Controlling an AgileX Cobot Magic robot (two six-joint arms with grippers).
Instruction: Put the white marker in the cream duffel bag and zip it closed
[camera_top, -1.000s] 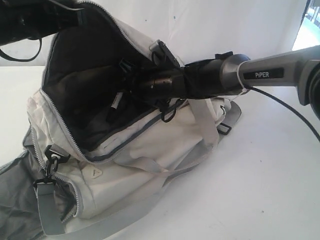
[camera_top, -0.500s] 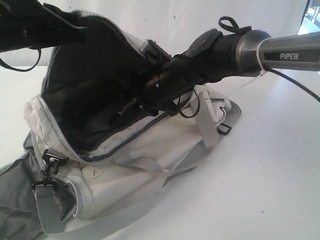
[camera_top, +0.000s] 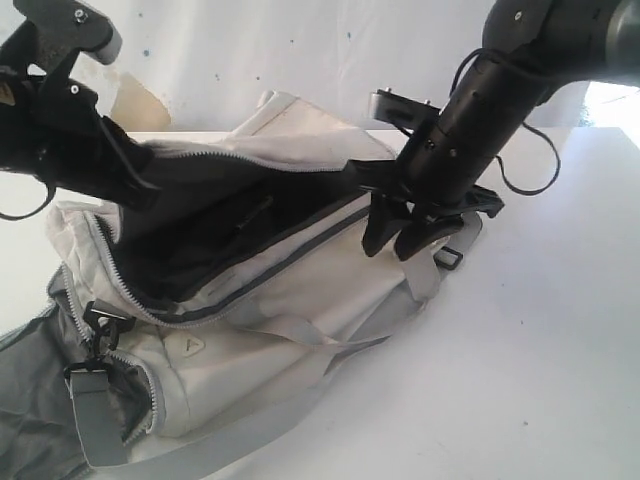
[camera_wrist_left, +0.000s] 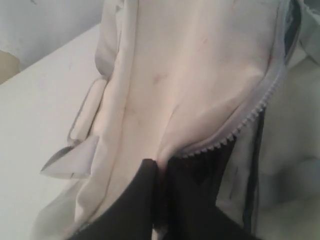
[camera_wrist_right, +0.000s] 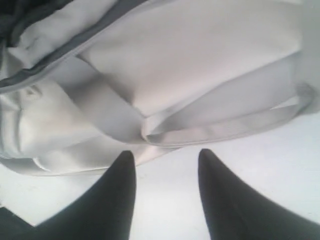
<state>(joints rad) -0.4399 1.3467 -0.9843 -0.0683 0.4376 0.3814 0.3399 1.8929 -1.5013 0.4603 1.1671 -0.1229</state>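
Note:
The cream duffel bag (camera_top: 300, 290) lies on the table with its main zipper undone and the dark lining showing. The white marker (camera_top: 254, 218) rests inside on that lining, dim and slanted, free of both grippers. My right gripper (camera_top: 393, 240) hangs just above the bag's right end. It is open, with nothing between its fingers (camera_wrist_right: 166, 156), over a grey strap (camera_wrist_right: 220, 125) and bare table. My left gripper (camera_top: 135, 182) is shut on the bag's rim fabric (camera_wrist_left: 159, 167) beside the zipper teeth (camera_wrist_left: 250, 117), holding that edge up.
A grey-lined side pocket (camera_top: 30, 400) gapes open at the lower left. Black buckles (camera_top: 103, 322) and grey webbing straps (camera_top: 300, 335) trail across the bag's front. Another buckle (camera_top: 450, 258) sits at the right end. White table (camera_top: 520, 370) extends to the right.
My right gripper opened wider and moved out of the bag to the right. The left arm lowered the held rim, so the opening looks narrower.

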